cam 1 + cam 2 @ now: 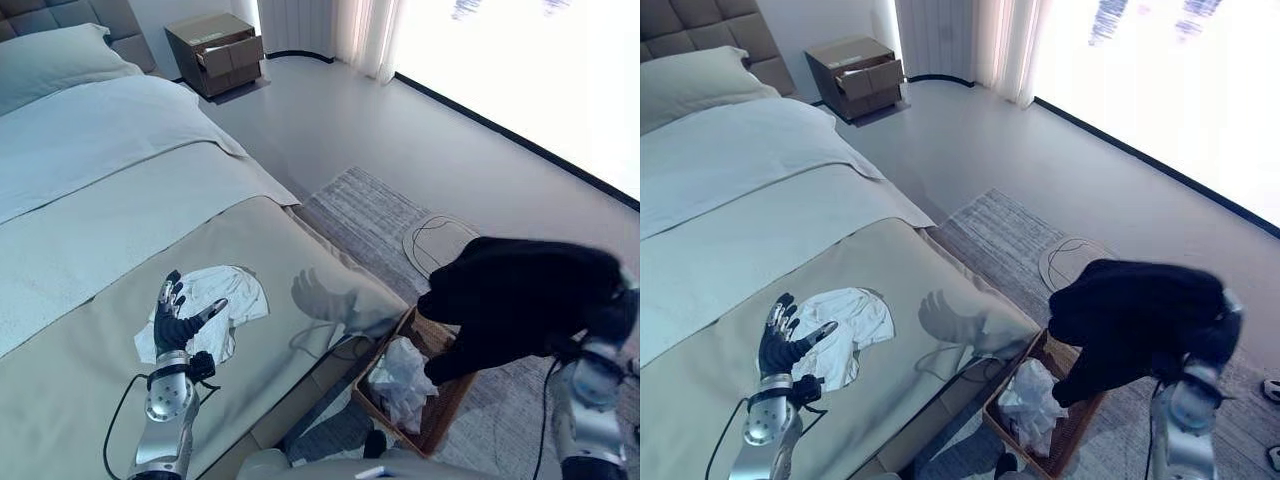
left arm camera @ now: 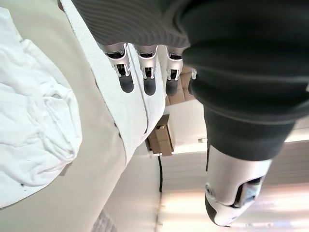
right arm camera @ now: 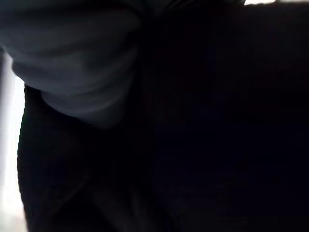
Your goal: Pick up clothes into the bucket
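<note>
Black garment is hanging above wicker basket holding white cloth; right fingers' state hidden; left hand fingers are spreading apart.

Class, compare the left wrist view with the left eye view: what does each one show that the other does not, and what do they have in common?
The left wrist view alone gives the close look along the left hand, its fingers straight above the bed. The left eye view alone shows the black garment hanging from the right arm above the wicker basket, which already holds a white cloth, plus the grey rug. Both show the white garment lying on the bed and the wooden nightstand.
</note>
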Robot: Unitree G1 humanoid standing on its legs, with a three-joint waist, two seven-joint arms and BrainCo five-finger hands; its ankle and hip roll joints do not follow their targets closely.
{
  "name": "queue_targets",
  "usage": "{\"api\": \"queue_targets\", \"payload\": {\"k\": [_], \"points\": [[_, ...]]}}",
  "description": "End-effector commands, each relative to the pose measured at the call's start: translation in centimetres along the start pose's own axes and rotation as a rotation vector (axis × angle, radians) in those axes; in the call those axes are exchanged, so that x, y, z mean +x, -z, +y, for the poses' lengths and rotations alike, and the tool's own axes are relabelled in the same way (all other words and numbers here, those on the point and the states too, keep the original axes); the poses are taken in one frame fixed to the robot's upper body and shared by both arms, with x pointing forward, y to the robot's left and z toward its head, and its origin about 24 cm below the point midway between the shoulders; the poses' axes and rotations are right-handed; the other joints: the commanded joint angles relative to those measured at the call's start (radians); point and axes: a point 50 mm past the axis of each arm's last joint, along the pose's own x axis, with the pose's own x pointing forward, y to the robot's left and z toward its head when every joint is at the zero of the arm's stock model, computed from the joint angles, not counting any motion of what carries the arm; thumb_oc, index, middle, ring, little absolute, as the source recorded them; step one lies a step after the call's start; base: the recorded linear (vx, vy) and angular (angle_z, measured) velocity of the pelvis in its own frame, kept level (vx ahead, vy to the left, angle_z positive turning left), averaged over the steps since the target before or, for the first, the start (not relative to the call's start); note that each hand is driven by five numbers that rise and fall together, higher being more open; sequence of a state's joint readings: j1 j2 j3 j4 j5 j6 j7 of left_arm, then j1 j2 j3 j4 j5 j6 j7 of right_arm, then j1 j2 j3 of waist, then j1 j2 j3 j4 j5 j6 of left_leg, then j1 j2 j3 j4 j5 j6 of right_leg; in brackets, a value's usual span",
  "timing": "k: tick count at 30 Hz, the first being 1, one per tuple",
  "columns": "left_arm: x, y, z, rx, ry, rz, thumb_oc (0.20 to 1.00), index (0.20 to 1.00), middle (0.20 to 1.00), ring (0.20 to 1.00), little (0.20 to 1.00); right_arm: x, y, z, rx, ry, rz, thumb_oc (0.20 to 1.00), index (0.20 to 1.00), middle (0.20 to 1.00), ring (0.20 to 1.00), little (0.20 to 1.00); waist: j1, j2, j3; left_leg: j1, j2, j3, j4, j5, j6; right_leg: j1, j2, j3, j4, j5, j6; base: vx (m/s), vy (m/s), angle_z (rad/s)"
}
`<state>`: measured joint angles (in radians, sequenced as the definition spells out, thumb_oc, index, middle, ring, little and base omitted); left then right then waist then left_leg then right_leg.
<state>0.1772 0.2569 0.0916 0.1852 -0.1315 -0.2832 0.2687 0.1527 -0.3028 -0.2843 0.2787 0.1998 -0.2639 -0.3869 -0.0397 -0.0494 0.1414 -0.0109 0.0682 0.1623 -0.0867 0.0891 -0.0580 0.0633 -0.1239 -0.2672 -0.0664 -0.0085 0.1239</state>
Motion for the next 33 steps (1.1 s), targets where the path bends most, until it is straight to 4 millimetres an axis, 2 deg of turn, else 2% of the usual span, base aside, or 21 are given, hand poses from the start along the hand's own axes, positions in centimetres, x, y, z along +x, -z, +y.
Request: {"api": "queue_targets", "payload": {"k": [1, 6, 8, 9, 10, 12, 13, 16, 22, 25, 26, 27, 29, 30, 31, 32, 33], "points": [[1.2, -2.3, 1.2, 0.031, -0.034, -0.158, 1.0, 1.0, 1.0, 1.0, 1.0, 1.2, -1.5, 1.6, 0.006, -0.025, -0.08, 0.2, 0.2, 0.2, 0.2, 0.2, -0.002, -0.021, 0.014, -0.038, 0.023, -0.022, 0.124, -0.087, 0.009, -0.067, -0.064, 0.048, 0.079, 0.046, 0.045, -0.05, -0.001, 0.0], [2.0, -3.7, 0.6, -0.016, -0.048, -0.224, 1.0, 1.0, 1.0, 1.0, 1.0, 1.9, 1.1, 4.2, -0.045, -0.056, 0.055, 0.2, 0.2, 0.2, 0.2, 0.2, 0.012, -0.006, 0.076, -0.089, 0.012, -0.036, 0.159, -0.087, 0.015, -0.113, -0.081, 0.047, 0.134, 0.036, 0.042, -0.1, 0.017, 0.01], [2.3, -4.7, 0.0, -0.045, -0.039, -0.267, 1.0, 1.0, 1.0, 1.0, 1.0, 2.7, 1.0, 5.7, -0.091, -0.082, 0.065, 0.2, 0.2, 0.2, 0.2, 0.2, 0.02, 0.005, 0.116, -0.116, 0.008, -0.041, 0.178, -0.089, 0.02, -0.149, -0.092, 0.049, 0.166, 0.036, 0.04, -0.14, 0.025, 0.02], [2.4, -4.8, 0.0, -0.047, -0.041, -0.27, 1.0, 1.0, 1.0, 1.0, 1.0, 2.8, 0.9, 5.8, -0.089, -0.082, 0.063, 0.2, 0.2, 0.2, 0.2, 0.2, 0.02, 0.005, 0.118, -0.119, 0.008, -0.041, 0.182, -0.09, 0.02, -0.153, -0.093, 0.05, 0.17, 0.035, 0.04, -0.17, 0.023, 0.02], [2.6, -5.6, -0.5, -0.064, -0.029, -0.309, 1.0, 1.0, 1.0, 1.0, 1.0, 3.5, 0.5, 6.8, -0.113, -0.091, 0.062, 0.2, 0.2, 0.2, 0.2, 0.2, 0.026, 0.014, 0.151, -0.152, 0.006, -0.043, 0.206, -0.091, 0.022, -0.191, -0.1, 0.055, 0.203, 0.033, 0.037, -0.15, 0.022, 0.03], [2.7, -6.2, -0.6, -0.075, -0.026, -0.333, 1.0, 1.0, 1.0, 1.0, 1.0, 4.1, 0.0, 7.1, -0.121, -0.077, 0.049, 0.2, 0.2, 0.2, 0.2, 0.2, 0.029, 0.019, 0.169, -0.173, 0.008, -0.044, 0.223, -0.092, 0.024, -0.217, -0.105, 0.06, 0.223, 0.033, 0.036, -0.16, 0.023, 0.01], [2.8, -7.1, -1.2, -0.098, -0.012, -0.373, 1.0, 1.0, 1.0, 1.0, 1.0, 4.9, -0.6, 7.6, -0.116, -0.042, 0.051, 0.2, 0.2, 0.2, 0.2, 0.2, 0.034, 0.03, 0.199, -0.215, 0.007, -0.046, 0.248, -0.091, 0.025, -0.259, -0.112, 0.061, 0.253, 0.032, 0.034, -0.14, 0.018, -0.02], [2.9, -7.9, -1.4, -0.111, -0.007, -0.407, 1.0, 1.0, 1.0, 1.0, 1.0, 5.8, -1.2, 7.3, -0.106, 0.018, 0.05, 0.2, 0.2, 0.2, 0.2, 0.2, 0.035, 0.041, 0.219, -0.251, 0.008, -0.05, 0.267, -0.088, 0.026, -0.298, -0.121, 0.061, 0.279, 0.03, 0.031, -0.1, 0.012, 0.05], [3.0, -10.8, -2.2, -0.158, 0.019, -0.526, 1.0, 1.0, 1.0, 1.0, 1.0, 9.1, -5.3, 5.8, -0.1, 0.11, -0.055, 0.2, 0.2, 0.2, 0.2, 0.2, 0.035, 0.065, 0.274, -0.458, 0.005, -0.068, 0.386, -0.094, 0.027, -0.497, -0.135, 0.076, 0.407, 0.008, 0.016, -0.14, -0.007, 0.13], [2.8, -11.6, -2.6, -0.2, 0.023, -0.554, 1.0, 1.0, 1.0, 1.0, 1.0, 10.5, -7.9, 5.6, -0.069, 0.147, -0.12, 0.2, 0.2, 0.2, 0.2, 0.2, 0.037, 0.076, 0.277, -0.577, 0.012, -0.075, 0.47, -0.117, 0.024, -0.613, -0.136, 0.094, 0.484, -0.012, 0.012, -0.1, -0.014, 0.02], [2.8, -11.6, -2.6, -0.201, 0.022, -0.554, 1.0, 1.0, 1.0, 1.0, 1.0, 10.5, -8.0, 5.6, -0.069, 0.147, -0.121, 0.2, 0.2, 0.2, 0.2, 0.2, 0.037, 0.077, 0.271, -0.588, 0.012, -0.075, 0.476, -0.119, 0.024, -0.623, -0.136, 0.095, 0.489, -0.014, 0.012, -0.11, -0.017, 0.0], [2.6, -12.1, -2.7, -0.218, 0.024, -0.576, 1.0, 1.0, 1.0, 1.0, 1.0, 11.3, -9.8, 5.8, -0.053, 0.163, -0.167, 0.2, 0.2, 0.2, 0.2, 0.2, 0.037, 0.083, 0.275, -0.661, 0.015, -0.078, 0.518, -0.125, 0.022, -0.694, -0.135, 0.107, 0.534, -0.022, 0.007, -0.1, -0.016, 0.0], [2.4, -12.6, -2.9, -0.235, 0.02, -0.596, 1.0, 1.0, 1.0, 1.0, 1.0, 12.0, -11.5, 5.5, -0.041, 0.199, -0.207, 0.2, 0.2, 0.2, 0.2, 0.2, 0.039, 0.092, 0.279, -0.73, 0.018, -0.08, 0.557, -0.131, 0.021, -0.768, -0.135, 0.116, 0.58, -0.029, 0.003, -0.1, -0.014, 0.03], [2.4, -12.7, -2.9, -0.236, 0.019, -0.596, 1.0, 1.0, 1.0, 1.0, 1.0, 12.0, -11.6, 5.5, -0.041, 0.199, -0.209, 0.2, 0.2, 0.2, 0.2, 0.2, 0.039, 0.093, 0.275, -0.738, 0.018, -0.08, 0.562, -0.133, 0.021, -0.777, -0.136, 0.117, 0.585, -0.031, 0.003, -0.08, -0.02, -0.01], [2.3, -13.0, -3.1, -0.255, 0.021, -0.61, 1.0, 1.0, 1.0, 1.0, 1.0, 12.7, -12.8, 5.1, -0.032, 0.251, -0.221, 0.2, 0.2, 0.2, 0.2, 0.2, 0.041, 0.1, 0.275, -0.802, 0.021, -0.082, 0.604, -0.141, 0.018, -0.841, -0.139, 0.127, 0.629, -0.043, -0.002, 0.0, 0.0, 0.0], [2.2, -13.1, -3.2, -0.261, 0.019, -0.612, 1.0, 1.0, 1.0, 1.0, 1.0, 12.9, -13.0, 4.9, -0.028, 0.272, -0.214, 0.2, 0.2, 0.2, 0.2, 0.2, 0.045, 0.105, 0.272, -0.814, 0.021, -0.091, 0.622, -0.171, 0.009, -0.859, -0.136, 0.136, 0.656, -0.071, 0.006, -0.01, -0.01, 0.04], [2.0, -13.4, -3.2, -0.269, 0.016, -0.626, 1.0, 1.0, 1.0, 1.0, 1.0, 13.2, -13.3, 4.7, -0.039, 0.3, -0.207, 0.2, 0.2, 0.2, 0.2, 0.2, 0.048, 0.111, 0.276, -0.841, 0.021, -0.091, 0.641, -0.175, 0.009, -0.89, -0.135, 0.142, 0.681, -0.077, 0.003, 0.02, 0.005, 0.06]]}}
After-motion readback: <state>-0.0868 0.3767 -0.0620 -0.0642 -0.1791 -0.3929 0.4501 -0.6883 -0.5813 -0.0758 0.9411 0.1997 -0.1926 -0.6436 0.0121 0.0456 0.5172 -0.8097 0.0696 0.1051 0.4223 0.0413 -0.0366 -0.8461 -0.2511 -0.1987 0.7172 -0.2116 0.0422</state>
